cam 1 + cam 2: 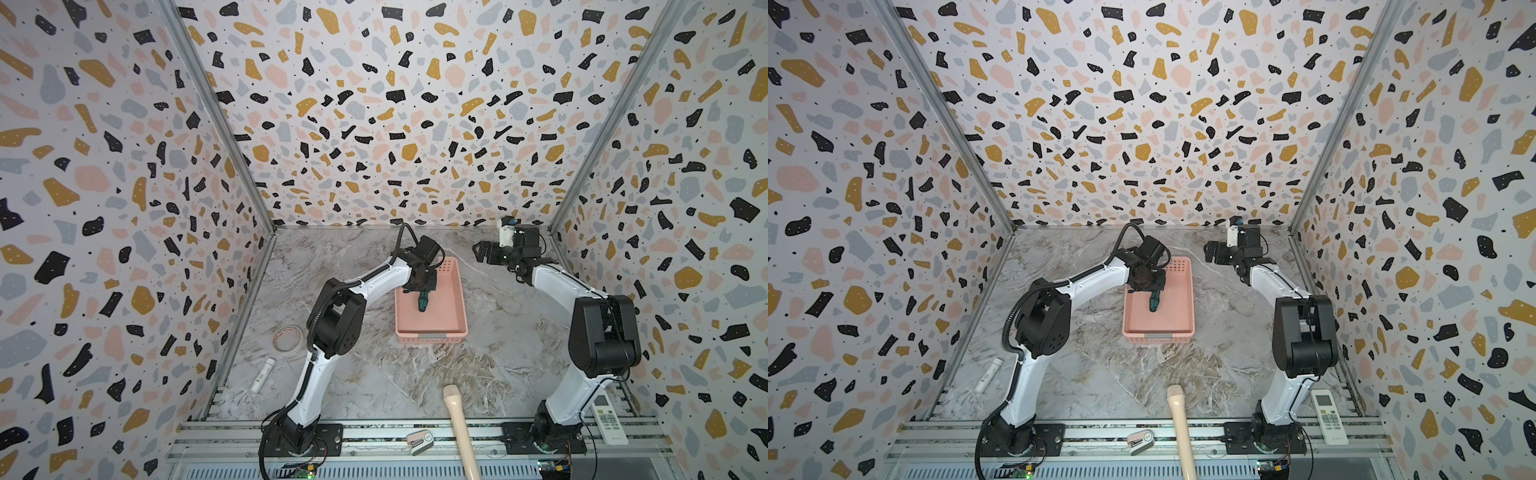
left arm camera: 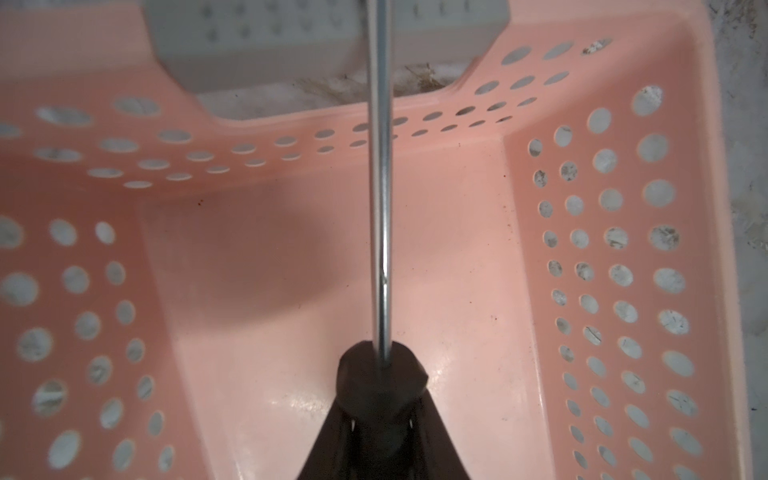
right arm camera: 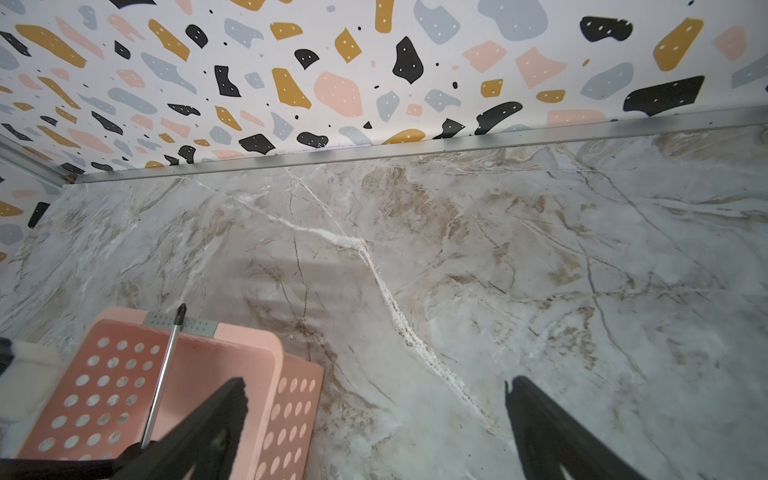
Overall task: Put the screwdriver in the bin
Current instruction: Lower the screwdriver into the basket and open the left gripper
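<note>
Gripping the screwdriver (image 1: 423, 302) at the black front end of its handle, my left gripper (image 1: 420, 289) has its jaws clamped on it above the bin (image 1: 459, 303). In both top views the green handle sticks out of the gripper toward 6 o'clock, over the middle of the bin's floor. I cannot tell whether it touches that floor. On the left wrist view the thin shaft (image 2: 381, 208) runs straight away from the fingers (image 2: 332, 453) and crosses above the grey label tab (image 2: 291, 37) on the bin's 12 o'clock short wall. The right wrist view shows the tip (image 3: 181, 310) reaching just over that tab.

My right gripper (image 1: 478, 251) hangs over the marble table (image 1: 498, 332) at about 1 o'clock from the bin, well apart from it, with its jaws spread wide.

Farther out, a tape roll (image 1: 287, 337) lies at 8 o'clock from the bin, with a white tube (image 1: 262, 375) beyond it toward 7. A beige cylinder (image 1: 459, 428) lies at 6 o'clock, crossing the front rail (image 1: 374, 432). A small pink-and-white device (image 1: 419, 441) sits just beside it on that rail. A white remote (image 1: 609, 417) rests at 4 o'clock, beside the right arm's base.
</note>
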Robot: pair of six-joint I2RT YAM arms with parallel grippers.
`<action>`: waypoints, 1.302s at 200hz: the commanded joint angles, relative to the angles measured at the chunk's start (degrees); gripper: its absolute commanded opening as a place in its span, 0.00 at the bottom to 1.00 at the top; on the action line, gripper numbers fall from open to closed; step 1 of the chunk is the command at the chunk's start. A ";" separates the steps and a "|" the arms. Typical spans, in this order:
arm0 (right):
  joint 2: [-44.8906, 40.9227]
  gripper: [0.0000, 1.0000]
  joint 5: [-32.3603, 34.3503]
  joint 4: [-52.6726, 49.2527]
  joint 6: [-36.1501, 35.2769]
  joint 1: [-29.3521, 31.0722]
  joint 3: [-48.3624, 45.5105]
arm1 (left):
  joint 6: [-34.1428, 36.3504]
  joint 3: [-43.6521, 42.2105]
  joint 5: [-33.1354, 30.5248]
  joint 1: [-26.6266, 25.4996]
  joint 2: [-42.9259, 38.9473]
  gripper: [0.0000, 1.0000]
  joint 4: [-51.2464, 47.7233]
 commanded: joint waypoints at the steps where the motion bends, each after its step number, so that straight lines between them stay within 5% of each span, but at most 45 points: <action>1: -1.47 0.99 0.59 -1.31 -0.85 -0.33 0.89 | 1.12 2.62 -1.20 -1.64 -0.75 0.00 -3.08; 157: -1.58 0.99 0.37 -1.28 -0.81 -0.41 0.71 | 4.10 -3.09 -4.36 -3.12 -2.58 0.00 -3.94; 260: -1.64 0.99 0.30 -1.28 -0.80 -0.42 0.63 | 3.69 -4.94 -3.48 -3.12 -0.31 0.18 -1.43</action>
